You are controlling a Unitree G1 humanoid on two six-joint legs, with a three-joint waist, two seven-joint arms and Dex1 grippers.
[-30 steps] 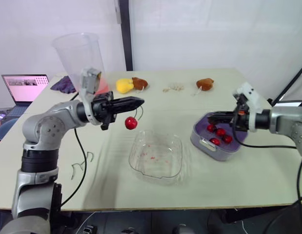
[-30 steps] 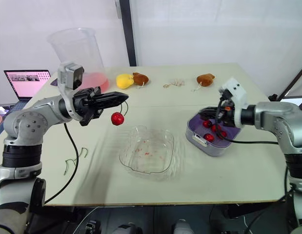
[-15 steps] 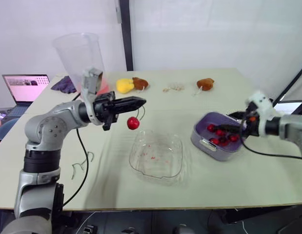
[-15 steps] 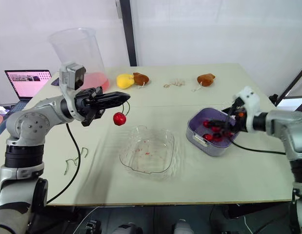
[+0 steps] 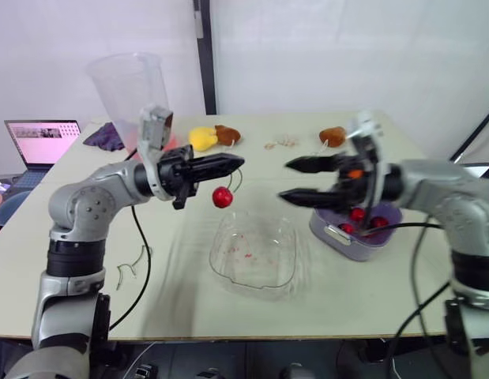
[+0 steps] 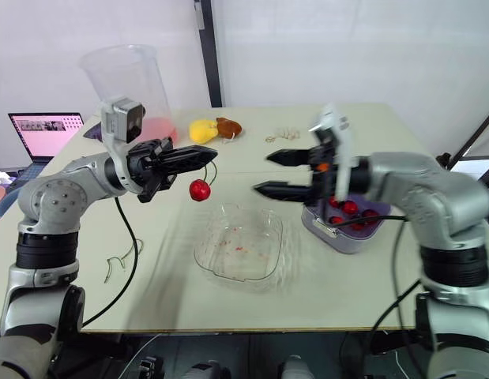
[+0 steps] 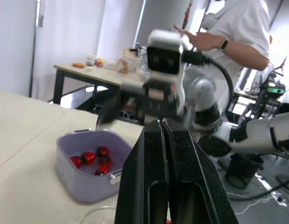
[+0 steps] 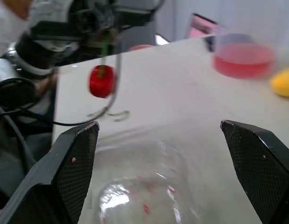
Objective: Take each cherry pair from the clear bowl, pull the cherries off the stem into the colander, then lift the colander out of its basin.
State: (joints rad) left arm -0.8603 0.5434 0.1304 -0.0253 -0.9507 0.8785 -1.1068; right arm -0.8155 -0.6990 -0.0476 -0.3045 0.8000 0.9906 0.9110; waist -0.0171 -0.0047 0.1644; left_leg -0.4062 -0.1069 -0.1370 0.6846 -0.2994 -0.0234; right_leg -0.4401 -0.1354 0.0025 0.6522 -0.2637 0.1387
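Note:
My left gripper (image 5: 238, 164) is shut on a green stem, and one red cherry (image 5: 222, 197) hangs from it above the far left edge of the clear bowl (image 5: 228, 268). The bowl holds only red specks. My right gripper (image 5: 294, 181) stands wide open in the air to the cherry's right, pointing at it, a short gap away. In the right wrist view the cherry (image 8: 102, 80) hangs ahead at the upper left, above the left fingertip. The purple colander in its basin (image 5: 356, 246) sits at the right with several cherries (image 5: 356, 214) inside, behind my right forearm.
A tall clear pitcher (image 5: 130, 91) with pink liquid stands at the back left, beside a laptop (image 5: 40, 142) and a purple cloth (image 5: 102, 138). Yellow and brown toys (image 5: 201, 139) and another brown one (image 5: 332, 136) lie along the far edge. Bare stems (image 5: 133, 264) lie left of the bowl. A person (image 7: 237, 28) stands beyond the table.
My right arm has swung left from over the colander toward the hanging cherry, and its gripper has opened wide. The left gripper with the cherry has drifted slightly right.

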